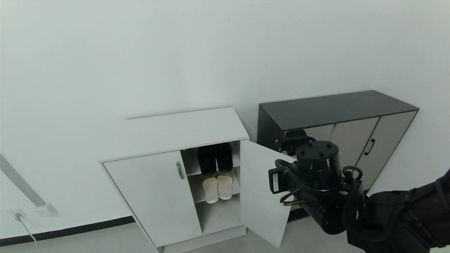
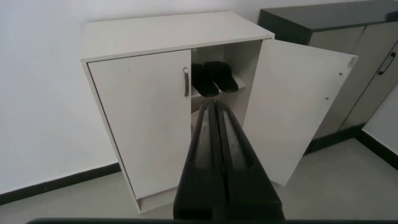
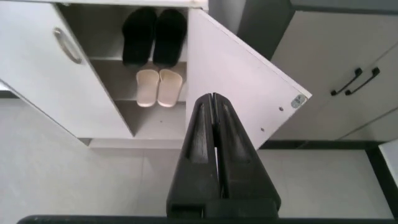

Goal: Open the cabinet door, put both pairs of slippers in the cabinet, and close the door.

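The white cabinet (image 1: pixel 182 128) stands against the wall with its left door (image 1: pixel 154 196) closed and its right door (image 1: pixel 262 189) swung open. A black pair of slippers (image 1: pixel 215 159) sits on the upper shelf. A beige pair of slippers (image 1: pixel 218 188) sits on the shelf below. My right arm (image 1: pixel 318 175) hangs in front of the open door's outer edge. My right gripper (image 3: pixel 213 98) is shut and holds nothing, facing the open door (image 3: pixel 242 81) and both pairs (image 3: pixel 158 87). My left gripper (image 2: pixel 212 104) is shut and empty, held back from the cabinet front (image 2: pixel 143 106).
A dark cabinet (image 1: pixel 337 112) with grey doors stands just right of the white one, close behind the open door. A wall socket with a cable (image 1: pixel 17 215) is low on the left wall. Bare floor (image 1: pixel 105 242) lies before the cabinets.
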You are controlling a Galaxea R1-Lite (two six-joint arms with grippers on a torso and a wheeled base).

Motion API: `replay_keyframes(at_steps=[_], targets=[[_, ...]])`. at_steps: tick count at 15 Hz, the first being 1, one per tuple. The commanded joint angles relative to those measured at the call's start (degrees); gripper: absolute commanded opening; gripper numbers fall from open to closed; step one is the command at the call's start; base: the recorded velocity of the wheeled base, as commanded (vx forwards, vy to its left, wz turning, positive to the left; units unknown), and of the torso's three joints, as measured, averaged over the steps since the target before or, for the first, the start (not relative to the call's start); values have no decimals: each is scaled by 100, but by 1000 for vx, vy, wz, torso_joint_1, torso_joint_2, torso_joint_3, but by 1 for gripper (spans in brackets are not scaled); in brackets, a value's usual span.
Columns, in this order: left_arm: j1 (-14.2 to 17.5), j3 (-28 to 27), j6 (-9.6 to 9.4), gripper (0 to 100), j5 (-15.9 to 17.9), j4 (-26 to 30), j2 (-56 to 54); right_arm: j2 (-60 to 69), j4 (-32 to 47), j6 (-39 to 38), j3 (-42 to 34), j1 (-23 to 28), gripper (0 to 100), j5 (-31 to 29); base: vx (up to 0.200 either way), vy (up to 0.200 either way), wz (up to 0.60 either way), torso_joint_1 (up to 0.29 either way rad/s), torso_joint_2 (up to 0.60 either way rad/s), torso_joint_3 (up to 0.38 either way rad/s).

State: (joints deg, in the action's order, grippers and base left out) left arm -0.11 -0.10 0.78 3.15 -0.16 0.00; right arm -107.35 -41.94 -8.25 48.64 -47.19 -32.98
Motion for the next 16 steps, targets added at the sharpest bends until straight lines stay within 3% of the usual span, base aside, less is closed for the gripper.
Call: replay_keyframes(at_steps=[1,3,7,16], targets=[[2,1,1,0,2,-2,0,-93,19,122,119,307,0,397,0,0,0,0,0,0],[2,1,1,0,2,-2,0,-304,344,149,691,869,0,652,0,0,0,0,0,0],[2,1,1,0,2,-2,0,-770,1495,113,2079,1529,0,1092,0,0,0,0,0,0],[2,1,1,0,-7,-2,0,-2369,1944,113,3925,2311,0,1487,0,0,0,0,0,0]])
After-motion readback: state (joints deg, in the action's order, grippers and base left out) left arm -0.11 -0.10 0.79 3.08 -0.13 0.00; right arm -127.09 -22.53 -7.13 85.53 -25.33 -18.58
